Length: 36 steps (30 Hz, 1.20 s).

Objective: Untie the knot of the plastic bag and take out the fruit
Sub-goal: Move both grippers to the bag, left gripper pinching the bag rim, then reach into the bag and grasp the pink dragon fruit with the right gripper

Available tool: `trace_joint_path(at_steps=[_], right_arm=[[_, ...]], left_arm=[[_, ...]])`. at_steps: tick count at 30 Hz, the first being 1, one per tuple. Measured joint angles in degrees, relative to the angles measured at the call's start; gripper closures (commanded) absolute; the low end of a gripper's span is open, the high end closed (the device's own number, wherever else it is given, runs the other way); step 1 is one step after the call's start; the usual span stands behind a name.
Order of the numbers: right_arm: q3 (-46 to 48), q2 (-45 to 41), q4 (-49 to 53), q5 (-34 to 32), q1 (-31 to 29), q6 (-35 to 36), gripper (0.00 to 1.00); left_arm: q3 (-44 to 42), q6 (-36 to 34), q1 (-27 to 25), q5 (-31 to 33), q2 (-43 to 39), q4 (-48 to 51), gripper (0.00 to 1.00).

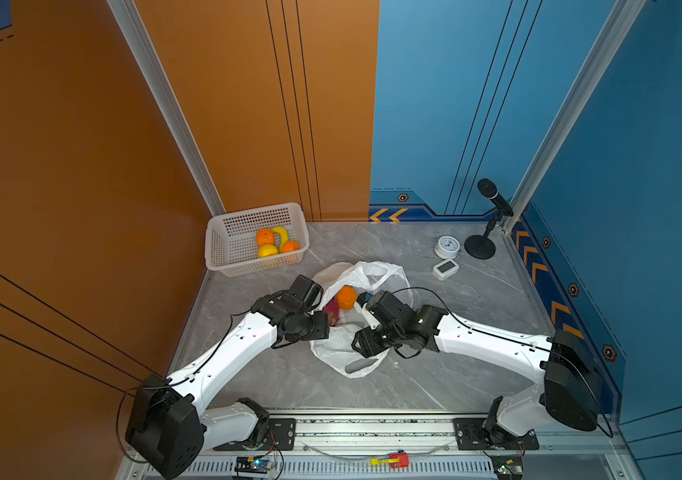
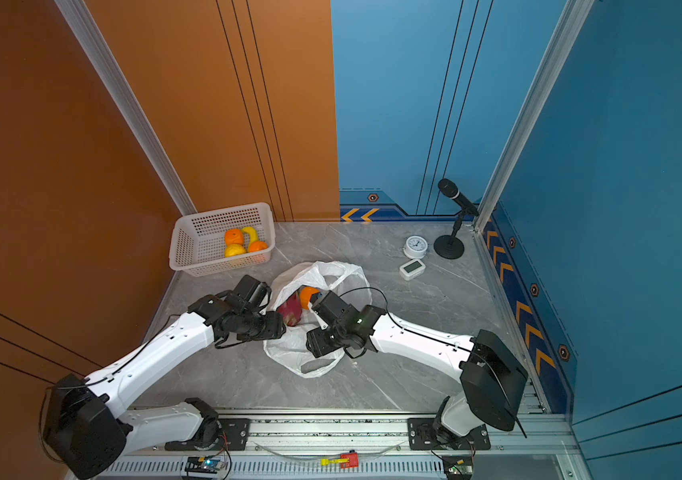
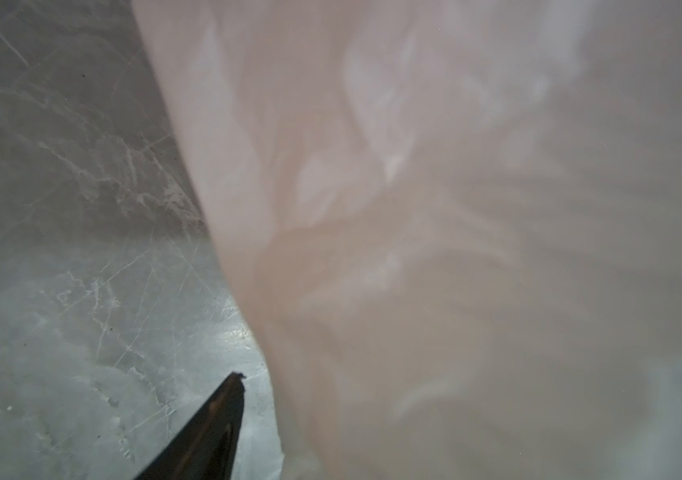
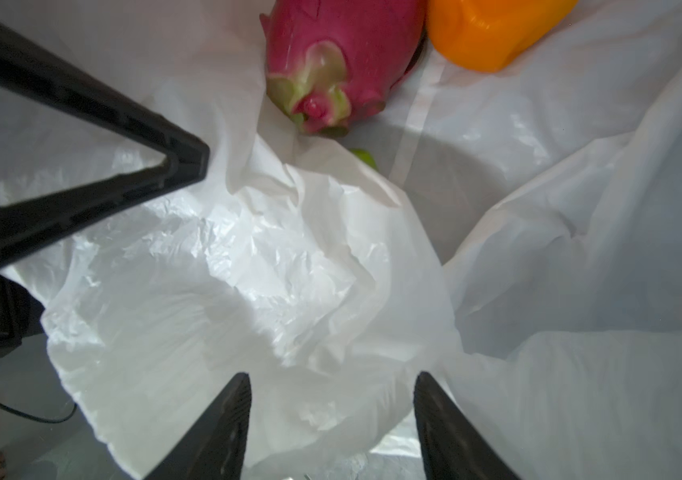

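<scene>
Fingers of the right gripper (image 4: pixel 333 399) are held apart at the lower edge of the right wrist view, over the crumpled plastic bag (image 4: pixel 289 257), probably to spread its mouth; nothing is clamped. The left gripper (image 1: pixel 323 312) is open, film veiling it. No knot is seen. Ahead, at the upper edge, the dragon fruit (image 4: pixel 343 62) and an orange fruit (image 4: pixel 493 33) lie exposed, apart from that gripper.

White plastic bag (image 1: pixel 337 353), pink-red dragon fruit (image 4: pixel 343 50), orange fruit (image 4: pixel 493 33), grey white-veined table (image 1: pixel 420 358), white basket (image 1: pixel 243 222)
</scene>
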<state>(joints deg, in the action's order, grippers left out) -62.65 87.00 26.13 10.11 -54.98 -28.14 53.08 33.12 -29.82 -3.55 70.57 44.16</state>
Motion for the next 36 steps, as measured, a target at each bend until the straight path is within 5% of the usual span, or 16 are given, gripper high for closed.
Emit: trace_joint_path(at_steps=[12,36], right_arm=[[-7.7,7.5,-7.3,-3.5,5.5,-7.0,0.31],[-26.7,30.9,-9.4,-2.7,3.8,-12.2,0.00]], left_arm=[[-2.0,1.5,0.3,0.9,0.9,-1.5,0.55],[-3.6,7.3,6.6,3.2,-0.5,-1.5,0.71]])
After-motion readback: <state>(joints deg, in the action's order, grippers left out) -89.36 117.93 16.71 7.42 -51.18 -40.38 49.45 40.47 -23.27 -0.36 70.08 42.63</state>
